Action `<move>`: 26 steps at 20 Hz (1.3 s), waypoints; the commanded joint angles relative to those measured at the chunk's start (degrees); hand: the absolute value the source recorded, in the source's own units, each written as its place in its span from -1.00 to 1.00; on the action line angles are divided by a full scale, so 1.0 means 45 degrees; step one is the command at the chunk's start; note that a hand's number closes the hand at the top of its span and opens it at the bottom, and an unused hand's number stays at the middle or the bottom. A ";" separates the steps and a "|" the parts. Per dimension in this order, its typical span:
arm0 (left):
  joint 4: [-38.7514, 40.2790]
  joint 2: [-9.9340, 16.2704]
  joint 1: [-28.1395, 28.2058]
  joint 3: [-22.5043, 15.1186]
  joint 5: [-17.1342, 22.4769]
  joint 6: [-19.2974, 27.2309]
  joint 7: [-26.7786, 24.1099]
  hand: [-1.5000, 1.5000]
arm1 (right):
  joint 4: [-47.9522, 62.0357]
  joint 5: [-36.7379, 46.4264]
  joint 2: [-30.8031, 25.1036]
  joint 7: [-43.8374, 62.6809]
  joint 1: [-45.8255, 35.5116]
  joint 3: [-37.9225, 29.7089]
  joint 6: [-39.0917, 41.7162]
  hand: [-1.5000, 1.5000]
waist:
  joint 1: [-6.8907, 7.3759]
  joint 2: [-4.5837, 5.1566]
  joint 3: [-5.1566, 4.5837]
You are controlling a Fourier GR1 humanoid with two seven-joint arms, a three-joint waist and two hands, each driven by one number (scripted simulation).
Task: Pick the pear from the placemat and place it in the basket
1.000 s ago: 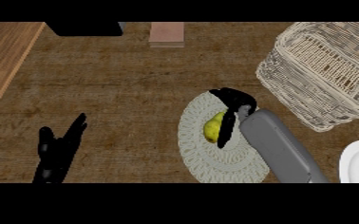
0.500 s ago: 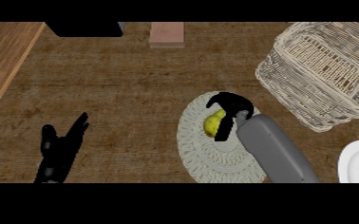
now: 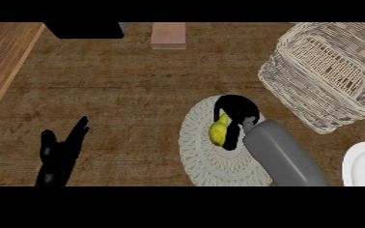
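**Closing on the pear, lift comes next**

Head view: my right hand sits over the round, pale woven placemat, its black fingers curled down round the small yellow-green pear. The pear shows at the hand's left side, resting on the mat's upper middle; thumb and fingers wrap it from above and from the right, so I judge the hold to be made, though I cannot see whether the fruit has left the mat. My left hand rests open near the lower left edge, fingers up, well apart from all this. The pale wicker basket stands to the upper right, near the mat's edge.

The grasp step is in hand. Next I must raise the pear clear of the mat, carry it up and rightward over the basket's rim, and only then uncurl.
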 commanded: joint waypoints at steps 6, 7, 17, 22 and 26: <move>0.0309 0.0105 0.1066 0.0578 0.0386 0.0002 0.0009 0.00 | -0.5318 0.2813 -0.4759 -0.5979 0.3158 0.3852 -0.1817 1.00 | -0.1097 -0.0199 -0.0040; 0.0261 0.0007 0.1045 0.0431 0.0193 0.0173 0.0121 0.00 | -0.6094 0.2927 -0.5382 -0.6504 0.3399 0.3792 -0.2326 1.00 | -0.1181 -0.0168 -0.0035; -0.0406 0.0129 0.1497 0.0799 0.0462 0.0151 0.0066 0.00 | -0.9707 -0.3852 -0.6437 -0.9694 0.7957 0.0097 -0.4862 1.00 | -0.1481 0.0092 -0.0007; -0.0722 -0.0045 0.1679 0.0605 0.0514 0.0076 0.0161 0.00 | -1.1816 -0.7658 -0.7773 -1.0322 0.8885 -0.3232 -0.4250 1.00 | -0.1330 0.0029 -0.0047; -0.0716 0.0354 0.1607 0.0874 0.0559 -0.0066 0.0445 0.00 | -1.2566 -1.0629 -0.9276 -0.9549 0.9377 -0.6477 -0.3175 1.00 | -0.1162 0.0025 -0.0064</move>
